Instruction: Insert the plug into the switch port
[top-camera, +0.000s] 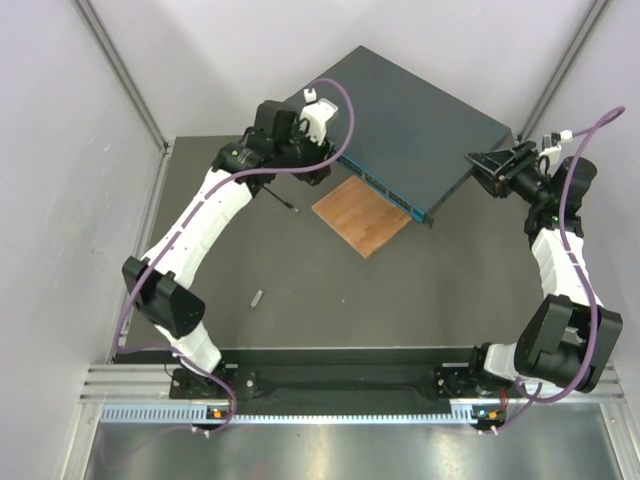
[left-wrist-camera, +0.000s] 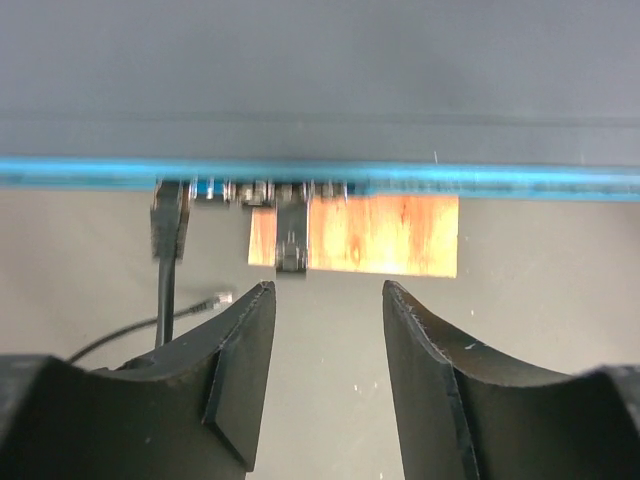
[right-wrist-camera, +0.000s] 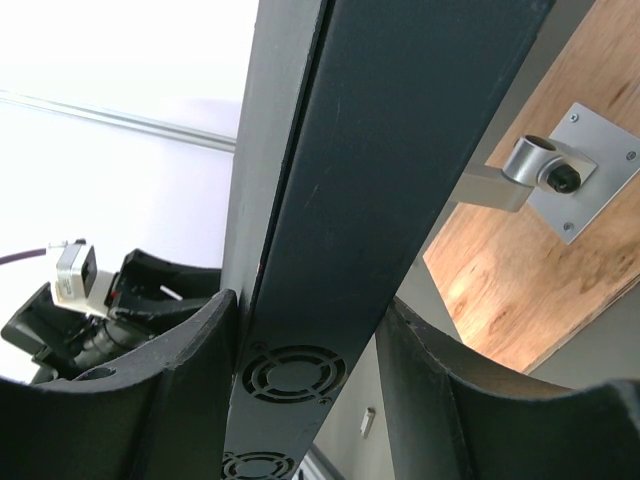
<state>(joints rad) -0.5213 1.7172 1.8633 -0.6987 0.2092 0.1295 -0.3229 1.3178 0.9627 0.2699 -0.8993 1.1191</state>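
Your left hand (left-wrist-camera: 327, 292) is released. Its two fingers (left-wrist-camera: 240, 360) stand apart with nothing between them, and it hovers just in front of the switch (top-camera: 410, 120), looking straight at the teal front face (left-wrist-camera: 450, 178).

The switch is held up well above the far middle of the bench (top-camera: 300, 290). It is turned at an angle, so its row of sockets faces the near left. A thin wooden board (top-camera: 362, 215) lies on the bench below that front face.

In your left wrist view, a small grey plug (left-wrist-camera: 290, 240) sits at the row of sockets, straight ahead of the gap between the fingers and clear of both. It looks seated in a socket, but the view is too blurred for you to be sure.

Further left on the same row, a darker plug (left-wrist-camera: 168, 225) hangs at a socket, with a black cable (left-wrist-camera: 163, 300) dropping from it toward the bench. A loose cable end (left-wrist-camera: 215, 298) lies on the bench close by. A small grey piece (top-camera: 256, 298) rests on the bench well apart from all of this, nearer your left arm's base.

Your right hand (right-wrist-camera: 310, 305) is grasping the switch at its right end. One finger sits on each side of the dark side wall with the round fan vents, and the wall fills the gap between them.
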